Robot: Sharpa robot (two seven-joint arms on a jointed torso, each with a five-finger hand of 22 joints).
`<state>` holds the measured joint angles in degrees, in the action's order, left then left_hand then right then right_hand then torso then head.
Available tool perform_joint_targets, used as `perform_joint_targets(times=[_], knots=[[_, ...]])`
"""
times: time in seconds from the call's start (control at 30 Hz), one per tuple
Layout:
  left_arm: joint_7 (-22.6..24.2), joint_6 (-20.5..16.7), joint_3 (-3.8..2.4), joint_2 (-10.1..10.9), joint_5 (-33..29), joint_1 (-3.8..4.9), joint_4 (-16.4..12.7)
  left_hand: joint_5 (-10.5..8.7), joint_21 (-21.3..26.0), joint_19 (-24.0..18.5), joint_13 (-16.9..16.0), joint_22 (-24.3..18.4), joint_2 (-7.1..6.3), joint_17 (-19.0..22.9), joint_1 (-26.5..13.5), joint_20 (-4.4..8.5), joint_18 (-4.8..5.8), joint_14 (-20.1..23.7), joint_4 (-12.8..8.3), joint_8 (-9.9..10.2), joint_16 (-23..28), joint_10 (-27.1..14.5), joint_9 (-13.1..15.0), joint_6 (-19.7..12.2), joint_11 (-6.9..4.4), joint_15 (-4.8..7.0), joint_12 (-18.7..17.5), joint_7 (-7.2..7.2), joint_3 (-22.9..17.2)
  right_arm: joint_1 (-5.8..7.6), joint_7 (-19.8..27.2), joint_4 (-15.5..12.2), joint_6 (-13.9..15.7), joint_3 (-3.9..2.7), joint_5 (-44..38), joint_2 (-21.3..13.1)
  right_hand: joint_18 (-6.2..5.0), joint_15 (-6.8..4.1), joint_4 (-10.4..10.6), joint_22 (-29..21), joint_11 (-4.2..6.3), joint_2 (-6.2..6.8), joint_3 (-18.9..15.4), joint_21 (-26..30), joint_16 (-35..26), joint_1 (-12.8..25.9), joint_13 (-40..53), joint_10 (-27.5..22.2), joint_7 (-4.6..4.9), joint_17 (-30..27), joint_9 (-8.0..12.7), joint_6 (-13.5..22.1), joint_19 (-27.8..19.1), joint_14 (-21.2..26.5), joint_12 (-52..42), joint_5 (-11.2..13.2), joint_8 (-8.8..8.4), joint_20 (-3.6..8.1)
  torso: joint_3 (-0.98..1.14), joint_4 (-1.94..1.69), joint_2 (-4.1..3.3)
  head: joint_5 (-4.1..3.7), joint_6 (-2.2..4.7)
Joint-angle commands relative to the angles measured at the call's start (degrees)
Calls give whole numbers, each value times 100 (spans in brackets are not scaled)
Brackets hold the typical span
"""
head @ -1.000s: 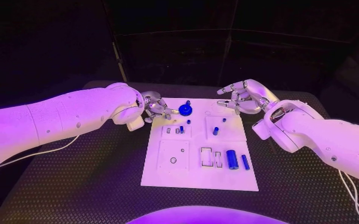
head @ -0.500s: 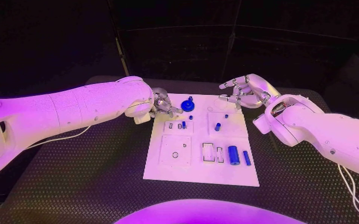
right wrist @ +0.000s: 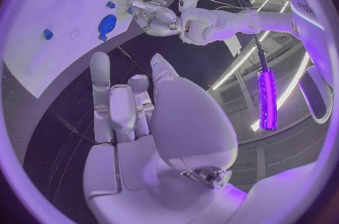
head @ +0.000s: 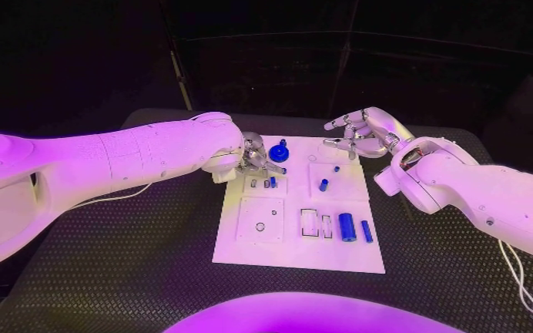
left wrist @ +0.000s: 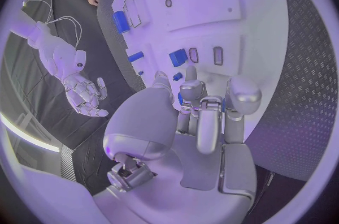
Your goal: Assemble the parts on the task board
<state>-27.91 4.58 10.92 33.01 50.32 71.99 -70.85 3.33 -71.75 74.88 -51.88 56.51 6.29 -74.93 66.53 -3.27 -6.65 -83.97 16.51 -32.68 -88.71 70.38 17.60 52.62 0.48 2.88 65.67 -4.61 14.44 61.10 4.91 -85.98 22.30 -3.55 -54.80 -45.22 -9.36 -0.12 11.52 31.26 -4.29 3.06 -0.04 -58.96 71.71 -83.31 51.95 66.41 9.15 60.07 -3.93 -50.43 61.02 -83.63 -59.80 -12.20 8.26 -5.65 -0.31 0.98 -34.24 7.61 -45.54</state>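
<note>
The white task board [head: 258,248] lies mid-table. A blue round knob [head: 278,152] stands near its far left corner. My left hand [head: 256,159] hovers low beside the knob with its fingers [left wrist: 201,116] curled toward it. Blue shows between those fingers, and I cannot tell whether they grip anything. Small blue pegs [head: 323,185] and a blue block [left wrist: 178,57] sit near the slots. A large blue cylinder [head: 346,227] and a thin blue bar [head: 366,231] lie at the near right. My right hand [head: 361,134] hangs over the far right corner, fingers spread and holding nothing.
The black textured table [head: 133,271] surrounds the board on all sides. A rectangular slot [head: 309,222] and a round hole [head: 260,227] lie in the board's near half. My left arm [head: 122,163] reaches across the table's left side.
The camera has shifted. My left hand has moved right, closer to the blue knob. My right hand stays spread over the far right corner.
</note>
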Motion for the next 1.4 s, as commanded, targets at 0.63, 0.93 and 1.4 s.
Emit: perform_joint_targets(times=[0.63,0.93,1.4], knots=[[-85,389,12,-231,108,20,171,-3,-48,7,12,37,50,-1314,-8,4,47,-560,-31,-108,-32,-52,45,-46,-3,28,-17,-2,23,13,-34,13,-51,-5,-251,58,-88,-28,1,-18,15,-13,-39,43,-24,-2,-23,-49,17,12,7,9,-36,2,48,-37,-4,-16,-2,-10,-43,-20,-40],[-105,566,12,-248,185,23,197,-1,-88,-11,-30,95,86,-1321,104,17,49,-560,-85,-296,-37,-28,147,-25,-32,48,21,36,6,12,-44,32,-63,-5,-252,77,-88,-28,5,-19,15,-17,-41,45,-25,2,-26,-49,17,14,6,10,-33,0,50,-39,-4,-17,-3,-20,-58,-35,-57],[-117,665,11,-241,216,28,209,5,-104,-13,-34,122,100,-1332,145,24,52,-563,-107,-365,-42,-25,185,-30,-43,56,27,48,-6,12,-51,57,-75,-4,-252,103,-88,-28,12,-22,15,-25,-42,51,-26,7,-27,-44,17,20,6,10,-28,-4,49,-46,-4,-17,-2,-29,-68,-56,-67]])
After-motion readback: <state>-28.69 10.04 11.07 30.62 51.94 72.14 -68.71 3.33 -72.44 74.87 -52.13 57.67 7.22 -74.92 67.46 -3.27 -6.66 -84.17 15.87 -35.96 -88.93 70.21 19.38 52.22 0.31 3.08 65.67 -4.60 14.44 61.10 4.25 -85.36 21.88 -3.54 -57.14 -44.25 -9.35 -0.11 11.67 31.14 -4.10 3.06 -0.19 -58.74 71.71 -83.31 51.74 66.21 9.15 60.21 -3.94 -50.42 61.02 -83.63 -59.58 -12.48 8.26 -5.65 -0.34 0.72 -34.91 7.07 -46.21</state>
